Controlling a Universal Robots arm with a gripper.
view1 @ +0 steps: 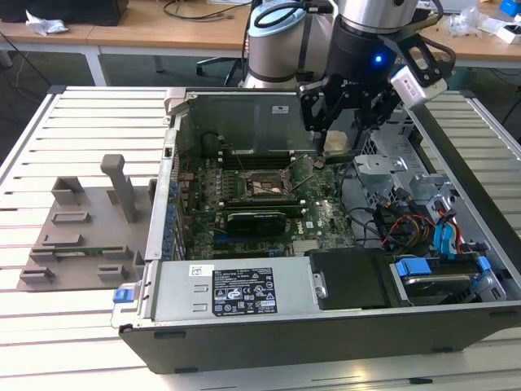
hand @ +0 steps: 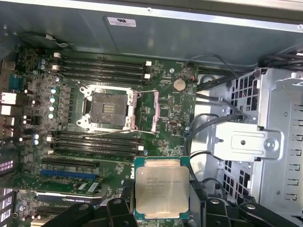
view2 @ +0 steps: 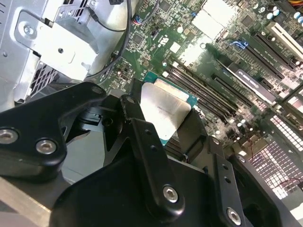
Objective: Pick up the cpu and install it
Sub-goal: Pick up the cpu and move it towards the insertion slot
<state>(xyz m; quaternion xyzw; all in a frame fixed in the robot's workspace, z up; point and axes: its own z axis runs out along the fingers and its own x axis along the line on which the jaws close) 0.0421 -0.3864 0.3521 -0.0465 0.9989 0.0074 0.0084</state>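
Silver cpu (hand: 162, 188) sits clamped in the gripper (view1: 334, 140). Picking up is done; the socket (view1: 264, 187), at eight o'clock from it in the exterior view, is empty.

Open computer case (view1: 326, 334) lying on its side on the slatted white table (view1: 81, 122), green motherboard (hand: 170, 101) facing up. The socket (hand: 106, 106) sits bare, its metal load plate (hand: 144, 111) swung open just beside it, with black memory slots (hand: 102, 68) flanking it on two sides. A coin battery (hand: 179, 84) gleams near those slots. A long black expansion card (view1: 256, 218) lies across the board. Coloured cables (view1: 407, 224) bunch up by a blue drive caddy (view1: 413, 268). A grey moulded fixture (view1: 81, 236) rests on the table at the exterior view's left.
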